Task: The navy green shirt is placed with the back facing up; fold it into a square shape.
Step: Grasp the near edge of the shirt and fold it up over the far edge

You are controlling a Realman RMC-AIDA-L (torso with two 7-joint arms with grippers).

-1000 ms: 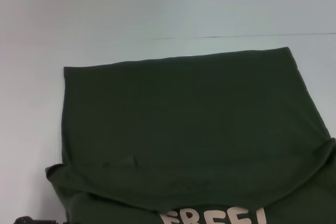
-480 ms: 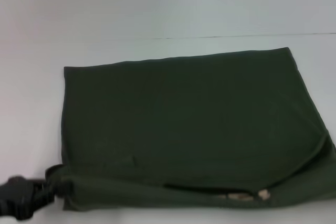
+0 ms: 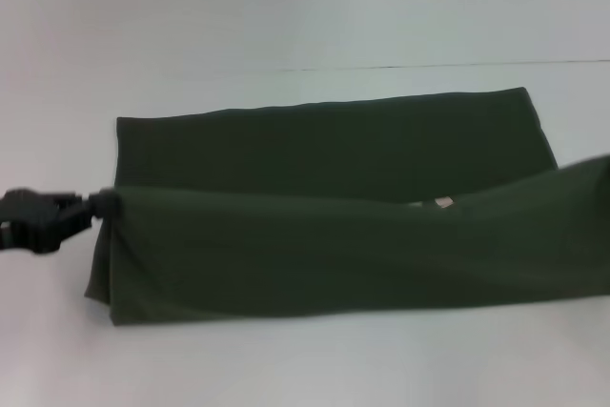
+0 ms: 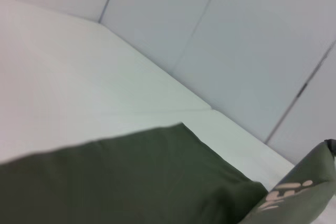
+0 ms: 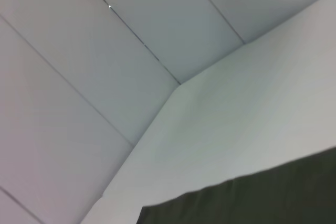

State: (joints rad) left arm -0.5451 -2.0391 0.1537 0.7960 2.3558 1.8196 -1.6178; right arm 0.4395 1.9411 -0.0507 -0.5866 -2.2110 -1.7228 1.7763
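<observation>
The navy green shirt [image 3: 324, 145] lies on the white table, and its near part is lifted in a taut band [image 3: 334, 254] folding over toward the far edge. My left gripper [image 3: 95, 205] is shut on the band's left corner. The band's right end rises out of the head view at the right edge. In the left wrist view that end of the shirt [image 4: 131, 182] shows cream lettering [image 4: 286, 195] and hangs from a dark sliver of my right gripper [image 4: 331, 146] at the frame's edge. A speck of lettering [image 3: 441, 202] peeks over the fold. The right wrist view shows only the shirt's edge [image 5: 262, 203].
The white table [image 3: 286, 16] stretches beyond the shirt, with a thin seam line [image 3: 429, 66] across it. Pale wall panels [image 5: 79, 77] stand behind the table. Bare tabletop [image 3: 286, 369] lies in front of the lifted fold.
The near edge of the shirt has been raised and carried away from me over the flat part. The left gripper rose with its corner. The "FREE!" lettering is now almost all hidden.
</observation>
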